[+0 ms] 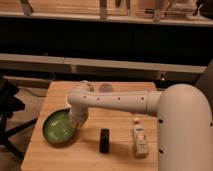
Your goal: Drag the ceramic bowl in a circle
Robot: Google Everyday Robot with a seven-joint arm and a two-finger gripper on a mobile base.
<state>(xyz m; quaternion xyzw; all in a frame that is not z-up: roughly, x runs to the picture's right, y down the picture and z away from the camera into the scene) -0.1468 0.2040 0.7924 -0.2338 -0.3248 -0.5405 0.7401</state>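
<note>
The ceramic bowl [58, 127] is a wide, shallow, glossy green bowl with a darker rim, lying on the left part of the wooden table [120, 155]. My white arm reaches from the right across the table. The gripper [77, 118] hangs down at the bowl's right rim, touching or just inside it. A black block [104, 140] stands to the right of the bowl, apart from it.
A small white bottle [139, 140] lies right of the black block. A small greyish round thing [106, 87] sits near the table's far edge. A dark chair [10, 115] stands left of the table. Shelving runs behind the table.
</note>
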